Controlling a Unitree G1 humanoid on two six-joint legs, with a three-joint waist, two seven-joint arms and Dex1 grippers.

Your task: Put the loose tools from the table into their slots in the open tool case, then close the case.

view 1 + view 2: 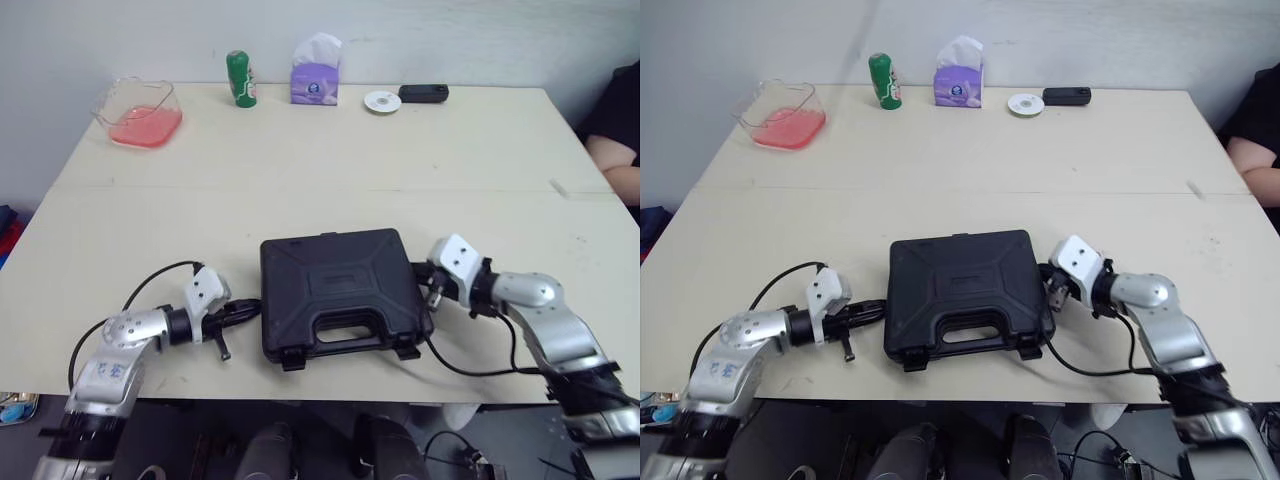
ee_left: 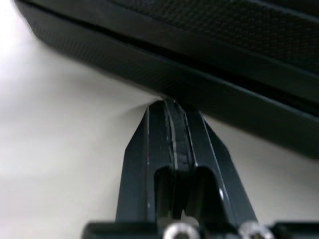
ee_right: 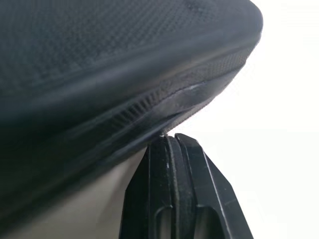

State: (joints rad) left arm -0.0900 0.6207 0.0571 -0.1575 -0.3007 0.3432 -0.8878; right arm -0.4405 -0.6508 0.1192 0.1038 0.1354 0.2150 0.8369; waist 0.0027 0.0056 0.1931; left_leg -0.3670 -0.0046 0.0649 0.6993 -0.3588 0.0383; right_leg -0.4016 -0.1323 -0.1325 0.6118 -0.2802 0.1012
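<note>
**A:** Where is the tool case point(image 1: 340, 290)?

**B:** On the table point(image 1: 400, 160), at the middle of the near edge. The lid is down and the handle faces near.

**A:** And the left gripper point(image 1: 252, 307)?

**B:** It lies low at the case's left side. Its fingers point(image 2: 154, 149) are pressed flat together with nothing between them. The tips touch the case's side wall just under the seam.

**A:** And the right gripper point(image 1: 1050, 290)?

**B:** It is the same on the right side. Its fingers point(image 3: 159, 169) are closed against each other and hold nothing, and their tips meet the case's lower edge near a corner.

**A:** Anything else on the table?

**B:** Along the far edge, well apart from the case, stand a green can point(image 1: 240, 78), a tissue box point(image 1: 314, 75) and a clear tub point(image 1: 140, 112).
</note>
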